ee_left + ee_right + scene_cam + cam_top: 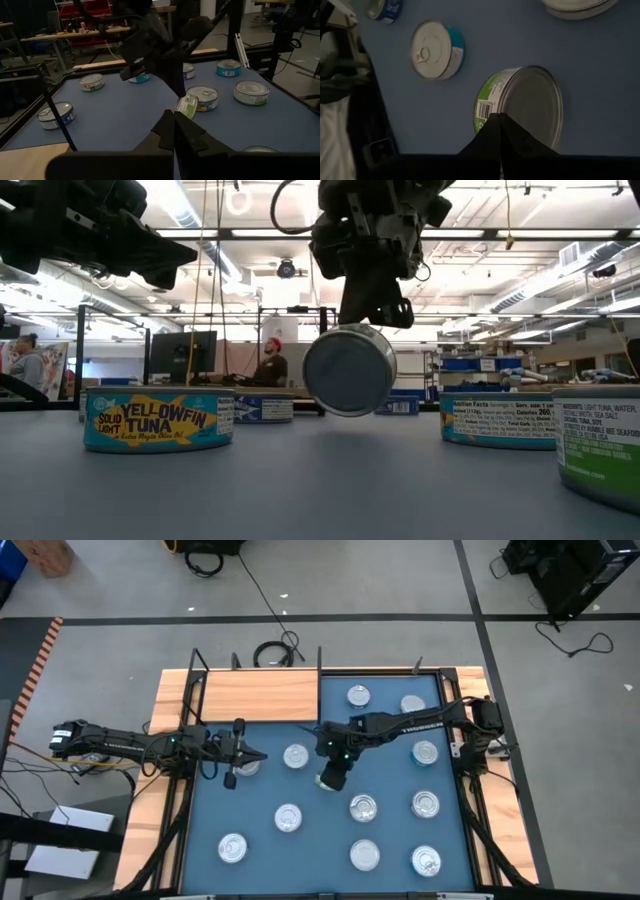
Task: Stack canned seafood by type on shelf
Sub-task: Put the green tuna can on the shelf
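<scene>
Several round silver tins of canned seafood lie flat on the blue mat [320,840]. My right gripper [333,772] hangs over the mat's middle, shut on a green-labelled tin [525,107] that shows on edge in the low view [350,370]. The shelf [260,695], a light wooden board with black posts, lies at the far left of the mat and shows no tin on it. My left gripper [262,755] is shut and holds nothing; it hovers at the mat's left side, above a tin [245,767]. In its own wrist view [174,125] it points toward the right arm. My right gripper pinches the green-labelled tin at its rim [492,107], where the label wall meets the flat end. The fingers [507,131] slant down from above. The tin hangs below them, tipped onto its edge with a flat face toward the table's near side, clear of the mat.
Loose tins lie around the held one: [295,756], [364,807], [288,817], [425,752], [358,695], with more along the near edge [365,855]. A yellowfin tuna tin [158,418] stands near the low camera. Black frame bars [468,790] edge the mat.
</scene>
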You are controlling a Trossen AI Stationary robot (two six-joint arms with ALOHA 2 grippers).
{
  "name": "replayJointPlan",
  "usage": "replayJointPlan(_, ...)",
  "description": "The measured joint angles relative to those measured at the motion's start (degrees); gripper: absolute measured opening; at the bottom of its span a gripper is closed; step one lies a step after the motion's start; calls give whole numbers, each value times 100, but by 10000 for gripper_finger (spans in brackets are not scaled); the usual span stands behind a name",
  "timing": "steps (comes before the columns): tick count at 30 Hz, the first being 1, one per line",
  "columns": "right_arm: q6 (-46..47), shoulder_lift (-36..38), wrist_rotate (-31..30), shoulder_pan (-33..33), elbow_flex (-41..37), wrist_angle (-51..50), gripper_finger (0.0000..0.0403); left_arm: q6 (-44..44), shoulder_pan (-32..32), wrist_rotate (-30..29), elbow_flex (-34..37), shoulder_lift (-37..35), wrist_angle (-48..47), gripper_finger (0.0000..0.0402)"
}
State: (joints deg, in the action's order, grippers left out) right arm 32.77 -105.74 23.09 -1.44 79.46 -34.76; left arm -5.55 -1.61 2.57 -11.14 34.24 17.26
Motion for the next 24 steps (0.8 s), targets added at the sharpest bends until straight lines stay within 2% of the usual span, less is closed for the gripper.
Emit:
replayJointPlan(5, -61, -6, 143, -150, -197, 51, 0, 41, -2, 236, 0, 2, -139, 4)
replayJointPlan(13, 131, -8, 960, -412, -612, 806, 0, 132, -2, 265, 0, 0, -133, 4)
replayJointPlan(24, -266, -8, 1081, -893, -671, 676, 0, 132, -2, 265, 0, 0, -200, 4)
